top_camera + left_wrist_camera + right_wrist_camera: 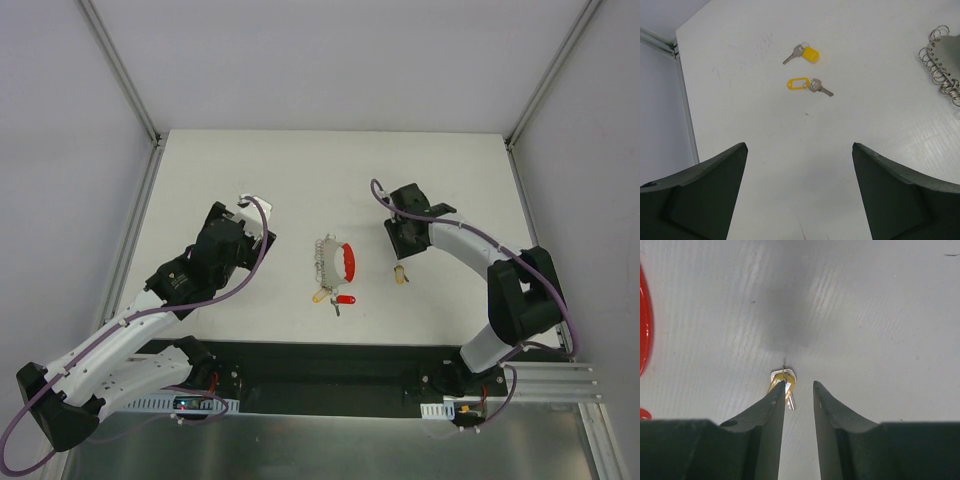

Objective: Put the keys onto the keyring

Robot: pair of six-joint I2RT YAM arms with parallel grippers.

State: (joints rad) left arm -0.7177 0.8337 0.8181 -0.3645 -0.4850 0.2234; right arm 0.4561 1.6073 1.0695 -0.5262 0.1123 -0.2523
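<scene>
Silver key with yellow plastic head lies at nine o'clock of my right claw, jaws parted and empty; I'd shift left to straddle it before closing.

Setting: robotics lab test cell. White counter enclosed left, right and far by white panels on aluminium framing; two arms bolted to black base rail at near edge; purple cabling exposed.
</scene>
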